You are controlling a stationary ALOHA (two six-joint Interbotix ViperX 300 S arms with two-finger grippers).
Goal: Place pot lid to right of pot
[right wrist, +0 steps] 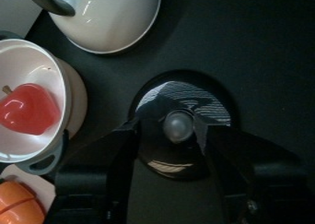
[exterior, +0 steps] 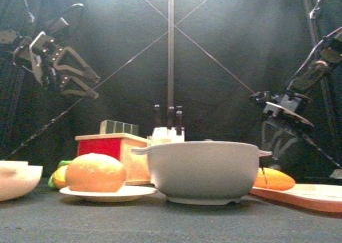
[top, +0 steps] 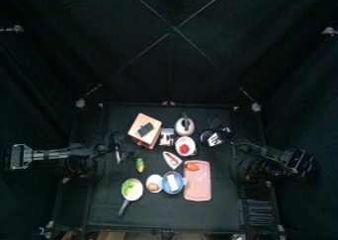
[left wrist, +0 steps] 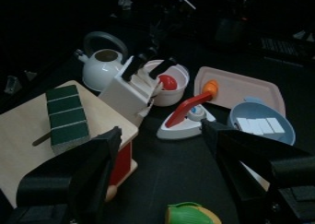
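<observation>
The pot (right wrist: 28, 103), pale-rimmed with red inside, stands in the table's middle (top: 187, 145). Just to its right in the top view, the pot lid (right wrist: 182, 126) lies flat on the black table, a dark disc with a round knob. My right gripper (right wrist: 180, 137) hangs straight over it, open, with one jaw on each side of the knob and neither touching it; in the top view the gripper (top: 215, 137) covers most of the lid. My left gripper (left wrist: 167, 143) is open and holds nothing, back at the table's left (top: 114, 152).
A white kettle (top: 185, 122) stands behind the pot and a tan box (top: 145, 127) to its left. Toward the front lie a salmon tray (top: 199, 181), a white-and-blue bowl (top: 172, 185), a green-and-yellow toy (top: 130, 191) and a red-handled tool (left wrist: 185, 112).
</observation>
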